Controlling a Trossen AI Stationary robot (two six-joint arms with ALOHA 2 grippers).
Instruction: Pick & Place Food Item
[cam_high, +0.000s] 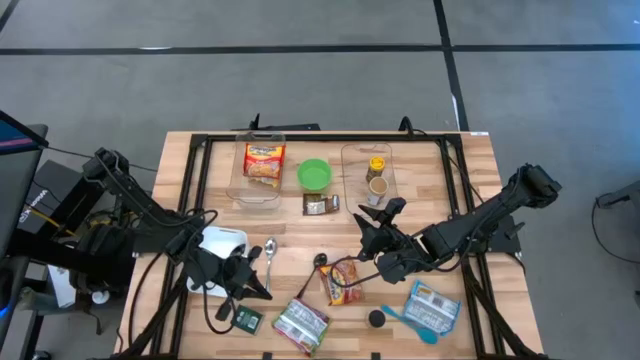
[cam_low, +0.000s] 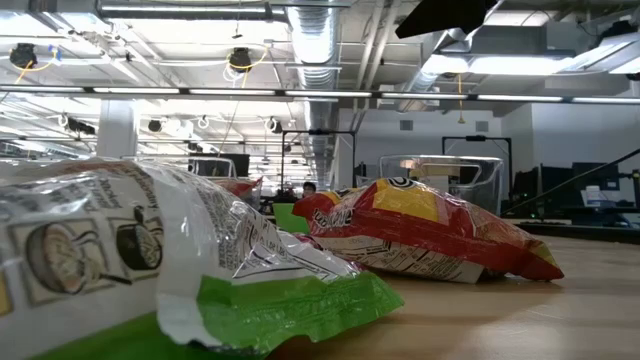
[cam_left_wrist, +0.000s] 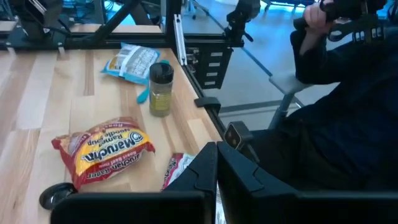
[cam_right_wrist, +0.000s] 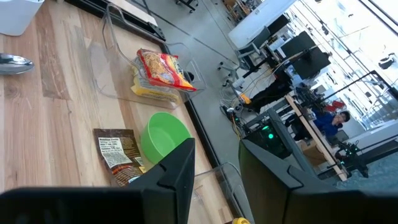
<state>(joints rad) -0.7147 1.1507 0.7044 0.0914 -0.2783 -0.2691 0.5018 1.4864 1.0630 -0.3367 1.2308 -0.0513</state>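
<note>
High view, 2 tools, ramen packet (cam_high: 344, 284)

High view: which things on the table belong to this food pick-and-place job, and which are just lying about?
Likely job: red ramen packet; green-and-white snack bag; blue-and-white pouch; brown sachet; clear plastic bin with ramen inside.
Lying about: green plastic bowl; metal spoon; black-lidded seasoning bottle; teal plastic scoop.
</note>
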